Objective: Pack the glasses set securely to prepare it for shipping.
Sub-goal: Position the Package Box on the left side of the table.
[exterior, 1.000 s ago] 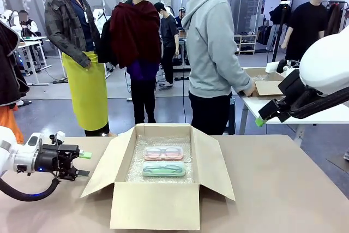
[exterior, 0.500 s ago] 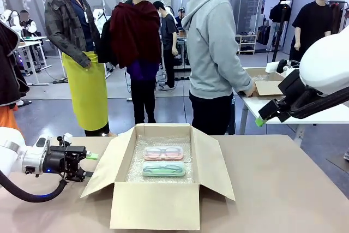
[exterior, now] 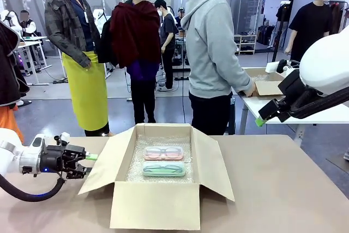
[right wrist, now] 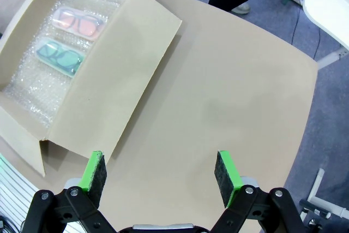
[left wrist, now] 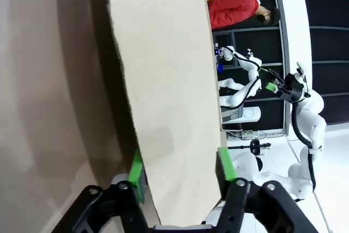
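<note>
a large brown cardboard box [exterior: 155,205] is set open on the tan table [exterior: 283,189], its four flaps spread outward and its floor lined with bubble wrap [exterior: 139,170]. a person in a grey hoodie [exterior: 210,42] is seen standing beyond the far edge.

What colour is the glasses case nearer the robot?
Mint green case, clearest in the front view.
</note>
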You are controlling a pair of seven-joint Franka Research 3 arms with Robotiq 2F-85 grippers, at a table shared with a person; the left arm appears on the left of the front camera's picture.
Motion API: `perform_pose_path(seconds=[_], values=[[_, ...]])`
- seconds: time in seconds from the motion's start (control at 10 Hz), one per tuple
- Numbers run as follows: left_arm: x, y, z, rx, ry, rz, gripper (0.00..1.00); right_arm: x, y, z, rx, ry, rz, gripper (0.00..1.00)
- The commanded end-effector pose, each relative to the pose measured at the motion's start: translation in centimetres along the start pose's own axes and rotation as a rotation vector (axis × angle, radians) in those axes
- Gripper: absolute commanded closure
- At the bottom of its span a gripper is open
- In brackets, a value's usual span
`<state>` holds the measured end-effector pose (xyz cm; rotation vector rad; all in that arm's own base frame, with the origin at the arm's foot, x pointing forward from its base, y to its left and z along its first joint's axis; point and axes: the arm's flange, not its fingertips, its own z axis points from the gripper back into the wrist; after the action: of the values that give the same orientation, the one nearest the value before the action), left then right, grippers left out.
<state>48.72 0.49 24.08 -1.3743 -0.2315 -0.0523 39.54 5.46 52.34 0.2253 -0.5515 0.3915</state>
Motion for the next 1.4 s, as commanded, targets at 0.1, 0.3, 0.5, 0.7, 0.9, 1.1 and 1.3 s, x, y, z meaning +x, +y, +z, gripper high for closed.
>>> perform_pose_path(seconds=[0.1, 0.3, 0.5, 0.7, 0.9, 1.1, 1.3], values=[[-0.2, -0.6, 2.4, -0.065, -0.03, -0.018, 0.86, 0.0, 0.0, 0.2, 0.004, 0.006, 0.008, 0.0], [-0.6, -0.7, 2.7, -0.088, -0.009, -0.012, 1.0, 0.0, 0.0, 0.2, 0.004, 0.006, 0.008, 0.0], [-0.9, -1.0, 2.4, -0.114, 0.011, -0.014, 1.0, 0.0, 0.0, 0.2, 0.004, 0.006, 0.008, 0.0], [-1.0, -0.9, 1.9, -0.062, 0.009, -0.026, 1.0, 0.0, 0.0, 0.2, 0.004, 0.006, 0.008, 0.0], [-0.9, -0.7, 1.9, -0.009, 0.041, -0.013, 1.0, 0.0, 0.0, 0.2, 0.004, 0.006, 0.008, 0.0], [-0.4, -0.6, 2.1, -0.081, -0.005, 0.003, 1.0, 0.0, 0.0, 0.2, 0.004, 0.006, 0.008, 0.0], [-0.4, -0.6, 2.1, -0.081, -0.005, 0.003, 1.0, 0.0, 0.0, 0.2, 0.004, 0.006, 0.008, 0.0]])
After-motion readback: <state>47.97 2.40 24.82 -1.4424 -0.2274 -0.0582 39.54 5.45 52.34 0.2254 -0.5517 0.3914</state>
